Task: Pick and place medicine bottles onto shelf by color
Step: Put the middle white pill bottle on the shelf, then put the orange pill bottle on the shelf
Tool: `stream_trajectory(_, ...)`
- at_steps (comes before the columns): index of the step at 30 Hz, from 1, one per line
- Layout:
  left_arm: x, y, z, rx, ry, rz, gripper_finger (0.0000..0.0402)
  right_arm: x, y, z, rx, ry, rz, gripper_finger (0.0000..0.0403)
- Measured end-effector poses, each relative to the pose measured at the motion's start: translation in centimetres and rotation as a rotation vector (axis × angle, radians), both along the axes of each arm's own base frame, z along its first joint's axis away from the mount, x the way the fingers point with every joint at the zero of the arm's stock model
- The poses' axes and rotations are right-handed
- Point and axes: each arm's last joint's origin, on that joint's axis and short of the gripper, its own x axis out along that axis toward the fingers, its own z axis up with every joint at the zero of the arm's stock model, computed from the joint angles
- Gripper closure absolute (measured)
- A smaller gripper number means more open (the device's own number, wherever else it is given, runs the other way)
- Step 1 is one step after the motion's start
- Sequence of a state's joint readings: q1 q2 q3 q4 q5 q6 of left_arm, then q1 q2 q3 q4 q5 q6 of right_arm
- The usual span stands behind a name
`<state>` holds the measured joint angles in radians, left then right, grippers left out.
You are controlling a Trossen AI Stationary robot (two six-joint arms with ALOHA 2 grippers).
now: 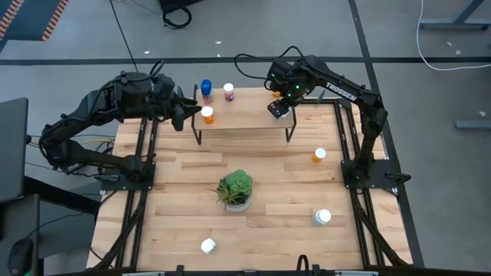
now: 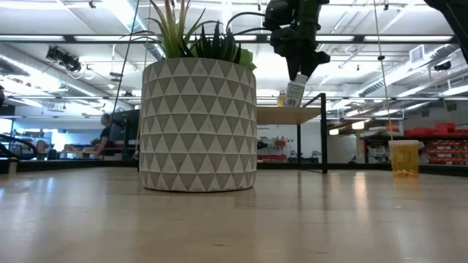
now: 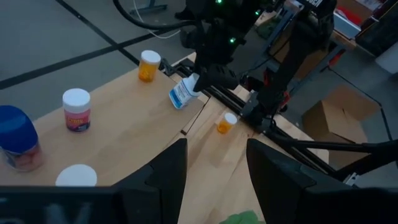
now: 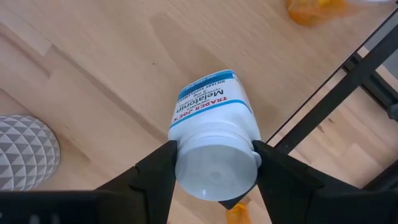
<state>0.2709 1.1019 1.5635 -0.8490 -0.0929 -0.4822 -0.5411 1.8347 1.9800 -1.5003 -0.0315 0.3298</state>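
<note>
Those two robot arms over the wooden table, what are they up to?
They are sorting medicine bottles onto a small raised shelf. The right claw grips a white bottle by its cap, tilted above the shelf's right end. The left claw hovers at the shelf's left end, empty, near a blue bottle, a pink one and an orange one already on the shelf. Three more bottles wait on the table, around a potted plant.

Glossy white plastic bottle (image 4: 214,140); pale matt wood shelf (image 1: 245,116), black metal legs.
</note>
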Motion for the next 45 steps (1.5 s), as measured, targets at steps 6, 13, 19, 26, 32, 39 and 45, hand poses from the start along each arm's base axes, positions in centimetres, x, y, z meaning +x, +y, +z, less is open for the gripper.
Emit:
stream_trajectory(6,0.0,0.0,0.0,-0.004,-0.001,0.002,0.023,0.1,0.0,-0.1,-0.001,-0.001,0.001,0.0185)
stream_trajectory(13,0.0,0.0,0.0,-0.004,-0.001,0.002,0.0228,0.3,-0.2,-0.1,-0.013,-0.016,0.009,0.017)
stream_trajectory(19,0.0,0.0,0.0,-0.004,-0.001,0.001,0.0228,0.3,-0.2,0.3,-0.026,-0.036,0.013,0.0152)
stream_trajectory(26,0.0,0.0,0.0,-0.004,0.0,0.001,0.0229,0.0,-0.1,2.5,-0.08,-0.081,-0.004,0.0137)
stream_trajectory(32,0.0,0.0,0.0,0.003,0.002,-0.002,0.0229,-0.8,0.2,4.0,-0.119,-0.058,-0.046,0.0134)
stream_trajectory(39,0.0,0.0,0.0,0.025,0.01,-0.011,0.0228,-1.2,-0.1,4.2,-0.222,0.012,-0.09,0.0134)
stream_trajectory(45,0.0,0.0,0.0,0.025,0.012,-0.012,0.0229,-2.8,-0.6,5.3,-0.246,-0.011,-0.153,0.0134)
